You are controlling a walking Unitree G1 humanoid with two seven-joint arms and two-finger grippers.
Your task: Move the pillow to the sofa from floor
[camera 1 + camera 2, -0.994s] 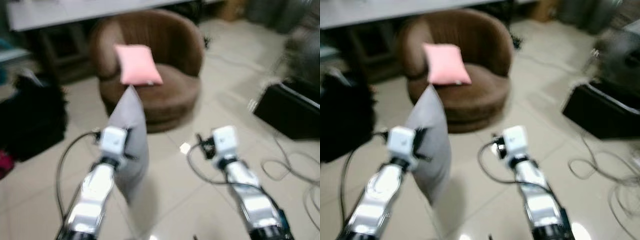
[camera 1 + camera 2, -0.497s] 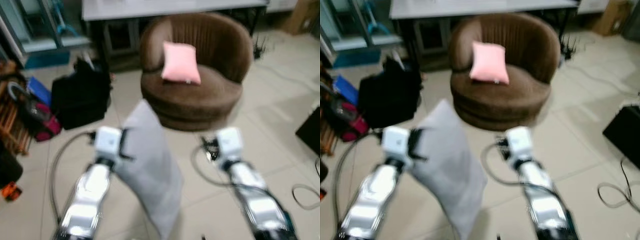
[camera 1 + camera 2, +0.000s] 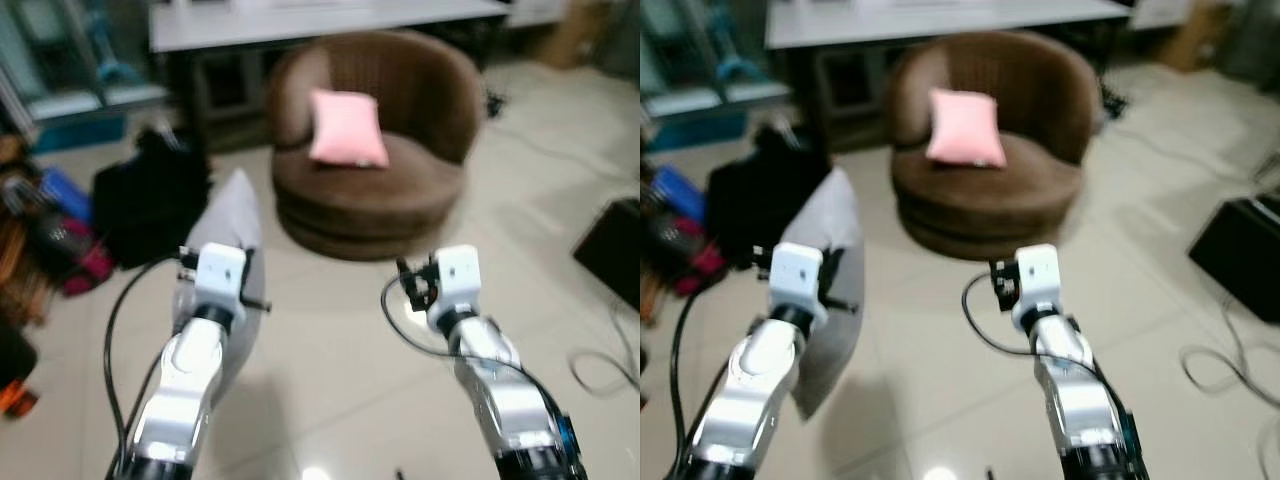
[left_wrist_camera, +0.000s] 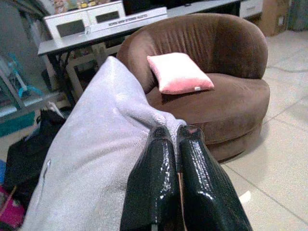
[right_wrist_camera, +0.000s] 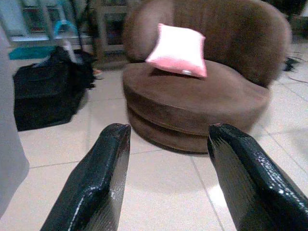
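A grey pillow (image 3: 232,215) hangs off the floor from my left gripper (image 4: 174,134), whose black fingers (image 4: 159,159) are shut on its upper edge. A round brown sofa chair (image 3: 420,100) stands ahead on the tiled floor, with a pink pillow (image 3: 346,127) leaning against its back. My right gripper (image 5: 168,132) is held out beside the left one, open and holding nothing, facing the chair (image 5: 202,96).
A black bag (image 3: 150,195) sits on the floor left of the chair, with coloured bags (image 3: 50,230) further left. A white table (image 3: 320,15) stands behind the chair. A black box (image 3: 615,250) and loose cables (image 3: 610,360) lie on the right.
The view has swung a little to the right. The grey pillow has swung from the middle to my left side, still hanging from the left gripper.
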